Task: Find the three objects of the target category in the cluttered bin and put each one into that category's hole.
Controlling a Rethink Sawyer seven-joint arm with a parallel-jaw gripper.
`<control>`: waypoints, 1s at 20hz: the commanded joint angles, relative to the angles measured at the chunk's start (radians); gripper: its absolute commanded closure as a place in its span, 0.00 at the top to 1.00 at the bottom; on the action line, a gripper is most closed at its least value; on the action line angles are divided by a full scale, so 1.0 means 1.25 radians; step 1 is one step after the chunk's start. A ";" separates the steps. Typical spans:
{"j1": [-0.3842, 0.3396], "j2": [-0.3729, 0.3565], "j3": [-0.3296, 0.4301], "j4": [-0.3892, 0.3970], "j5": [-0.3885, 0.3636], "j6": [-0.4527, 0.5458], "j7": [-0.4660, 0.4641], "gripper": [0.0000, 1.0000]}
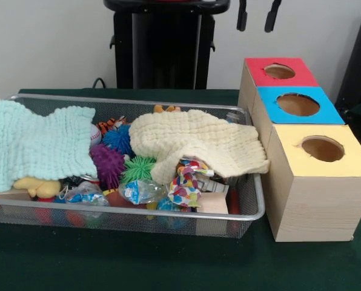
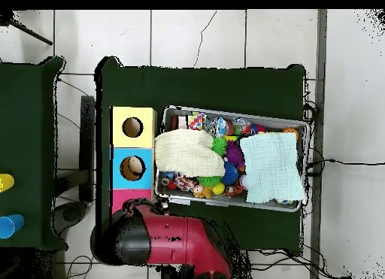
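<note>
The wire mesh bin (image 1: pixel 258 188) sits on the green table, full of clutter; it also shows in the overhead view (image 2: pixel 256 206). An orange plush with black stripes (image 1: pixel 111 125) peeks out at the back. A yellow plush (image 1: pixel 38 187) lies under the mint cloth (image 1: pixel 38 142). A brown-orange plush (image 1: pixel 166 109) shows behind the cream cloth (image 1: pixel 198 142). The red-topped box's hole (image 1: pixel 280 71) is at the far end of the box row. My gripper (image 1: pixel 256 18) hangs open and empty at the top edge, above and behind that box. In the overhead view my arm (image 2: pixel 173 242) covers the red box.
Blue-topped (image 1: pixel 298 104) and yellow-topped (image 1: pixel 322 148) holes are in the nearer boxes. Purple (image 1: pixel 108 163), green (image 1: pixel 138 168) and blue (image 1: pixel 117 139) spiky balls and wrapped items fill the bin's middle. The robot pedestal (image 1: pixel 165 45) stands behind the bin.
</note>
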 commanded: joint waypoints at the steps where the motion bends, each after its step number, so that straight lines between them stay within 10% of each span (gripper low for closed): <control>1: -0.006 0.084 -0.047 -0.101 -0.075 -0.063 0.138 1.00; 20: -0.095 0.245 -0.038 -0.131 -0.108 -0.223 0.083 1.00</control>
